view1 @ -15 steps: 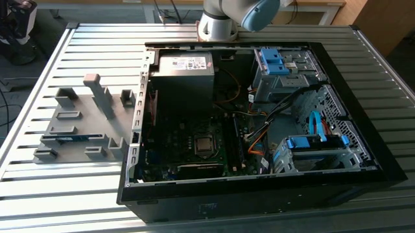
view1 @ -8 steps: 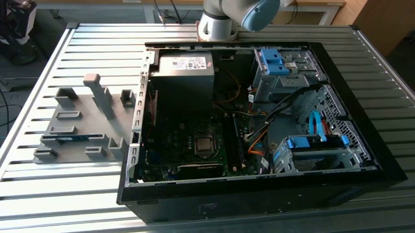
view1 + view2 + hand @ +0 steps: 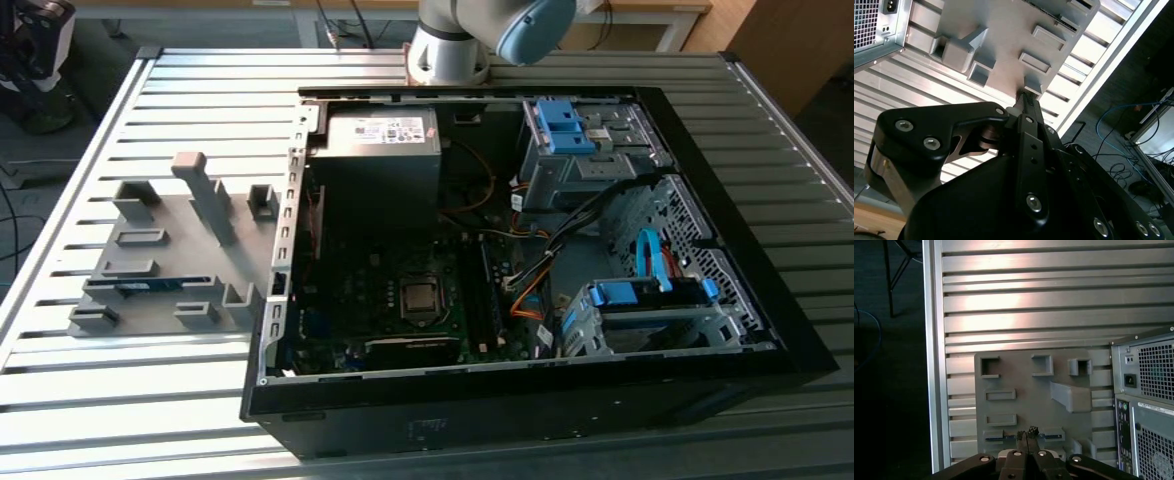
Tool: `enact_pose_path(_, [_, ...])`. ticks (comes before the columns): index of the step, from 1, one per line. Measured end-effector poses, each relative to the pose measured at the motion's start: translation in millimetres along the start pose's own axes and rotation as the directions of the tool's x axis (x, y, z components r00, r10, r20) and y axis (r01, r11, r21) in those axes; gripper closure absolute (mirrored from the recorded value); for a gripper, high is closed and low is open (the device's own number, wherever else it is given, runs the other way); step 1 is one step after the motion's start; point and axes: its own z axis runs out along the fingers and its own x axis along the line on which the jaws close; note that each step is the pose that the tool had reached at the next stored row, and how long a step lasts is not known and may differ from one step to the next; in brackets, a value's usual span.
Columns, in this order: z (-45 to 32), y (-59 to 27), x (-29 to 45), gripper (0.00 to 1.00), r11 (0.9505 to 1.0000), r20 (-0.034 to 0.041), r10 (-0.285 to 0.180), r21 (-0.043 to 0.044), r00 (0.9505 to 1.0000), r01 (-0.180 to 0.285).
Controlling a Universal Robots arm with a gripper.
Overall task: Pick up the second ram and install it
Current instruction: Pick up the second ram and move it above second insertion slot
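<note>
Lower left of the exterior view: second ram [image 3: 140, 286], a thin teal stick, sits in a slot of the grey holder plate [image 3: 187, 250]. Plate lies on the slatted metal table [image 3: 80, 400], just beside the open computer case [image 3: 534, 395]. Arm base [image 3: 447, 50] stands at top centre, behind the case. First wrist view: gripper [image 3: 1027, 433] has its fingers pressed together, nothing between them. It is lined up with the ram's middle. It touches nothing.
</note>
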Motion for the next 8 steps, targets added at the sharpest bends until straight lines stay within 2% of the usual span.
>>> enact_pose_path(8, [0.1, -0.5, 0.1, 0.89, 0.9994, -0.0014, -0.035, -0.0010, 0.9994, 0.035])
